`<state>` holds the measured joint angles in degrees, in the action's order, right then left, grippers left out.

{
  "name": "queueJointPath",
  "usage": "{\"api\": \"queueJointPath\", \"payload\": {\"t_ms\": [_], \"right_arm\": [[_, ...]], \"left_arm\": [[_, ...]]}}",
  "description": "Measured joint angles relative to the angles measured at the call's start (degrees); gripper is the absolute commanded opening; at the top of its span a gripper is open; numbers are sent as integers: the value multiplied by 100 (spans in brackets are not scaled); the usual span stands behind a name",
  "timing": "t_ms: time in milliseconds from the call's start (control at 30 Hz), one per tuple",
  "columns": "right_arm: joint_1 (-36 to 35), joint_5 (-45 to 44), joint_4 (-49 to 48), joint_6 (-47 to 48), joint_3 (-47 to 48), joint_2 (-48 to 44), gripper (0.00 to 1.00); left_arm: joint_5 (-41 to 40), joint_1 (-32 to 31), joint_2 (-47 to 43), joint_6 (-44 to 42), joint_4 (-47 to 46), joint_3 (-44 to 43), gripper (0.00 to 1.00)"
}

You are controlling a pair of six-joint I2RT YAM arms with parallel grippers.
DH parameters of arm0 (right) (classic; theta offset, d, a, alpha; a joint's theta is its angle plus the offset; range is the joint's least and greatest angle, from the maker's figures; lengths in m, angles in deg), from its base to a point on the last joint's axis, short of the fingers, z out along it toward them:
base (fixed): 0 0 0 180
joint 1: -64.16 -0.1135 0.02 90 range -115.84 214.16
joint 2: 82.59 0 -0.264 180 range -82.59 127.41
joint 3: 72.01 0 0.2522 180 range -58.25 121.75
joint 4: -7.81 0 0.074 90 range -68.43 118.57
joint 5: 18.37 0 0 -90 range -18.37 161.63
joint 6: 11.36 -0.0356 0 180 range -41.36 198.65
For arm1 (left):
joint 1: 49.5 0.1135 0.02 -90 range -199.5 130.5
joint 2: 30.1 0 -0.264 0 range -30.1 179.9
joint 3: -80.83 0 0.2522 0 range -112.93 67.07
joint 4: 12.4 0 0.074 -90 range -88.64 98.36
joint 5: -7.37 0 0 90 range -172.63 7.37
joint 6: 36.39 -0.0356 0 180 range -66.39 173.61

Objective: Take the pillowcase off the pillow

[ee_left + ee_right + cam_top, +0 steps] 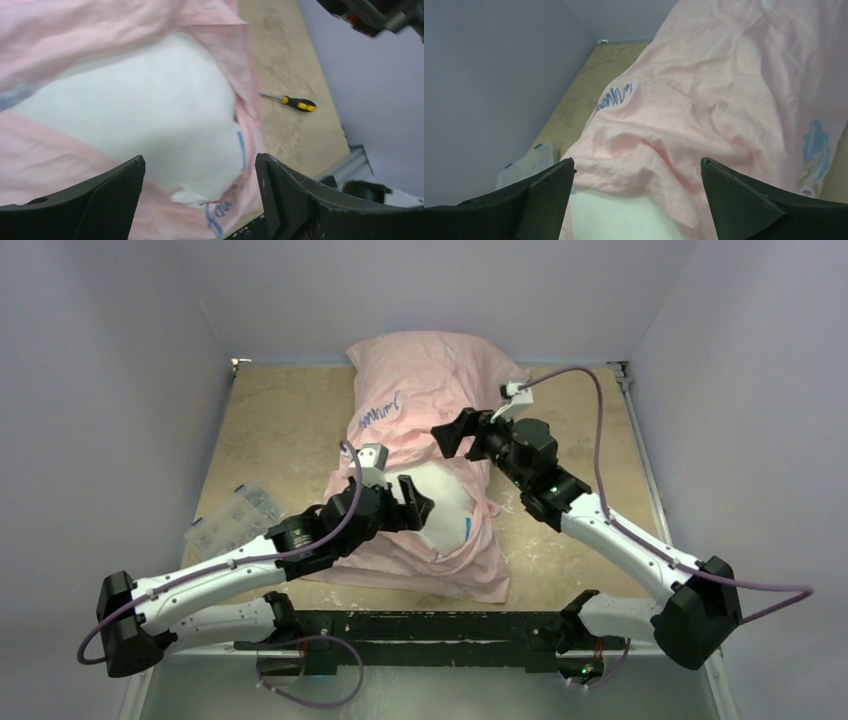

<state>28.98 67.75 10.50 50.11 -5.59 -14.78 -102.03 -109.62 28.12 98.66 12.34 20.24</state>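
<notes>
The pillowcase (420, 380), pale pink with blue script showing, lies lengthwise down the middle of the table and still covers the far part of the pillow. The white pillow (445, 502) bulges out of the case's open near end. My left gripper (418, 508) is open, its jaws wide apart at the exposed pillow (145, 115) and the case's hem (247, 100). My right gripper (450, 436) is open above the case (724, 90), just beyond the opening, with white pillow (619, 217) below it. Neither gripper holds anything.
A clear plastic parts box (232, 518) lies at the table's left edge, also in the right wrist view (526, 167). A yellow-and-black screwdriver (295, 103) lies on the wood right of the pillow. Walls close in the table (280, 420) on three sides.
</notes>
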Motion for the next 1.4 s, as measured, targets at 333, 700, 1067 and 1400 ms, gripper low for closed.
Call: {"api": "queueJointPath", "payload": {"t_ms": [333, 700, 1067, 1400], "right_arm": [[-1215, -313, 306, 26, 297, 892, 99], [-1720, -415, 533, 155, 402, 778, 99], [-2131, -1025, 1200, 61, 629, 1502, 99], [-2382, -1858, 1115, 11, 1023, 2931, 94]], "left_arm": [[-2367, 11, -190, 844, 1102, 562, 83], [-2774, 11, -76, 1958, 1038, 1331, 57], [-2653, 11, -916, 2715, 1567, 1893, 5], [-2557, 11, -881, 2787, 1803, 2028, 3]]}}
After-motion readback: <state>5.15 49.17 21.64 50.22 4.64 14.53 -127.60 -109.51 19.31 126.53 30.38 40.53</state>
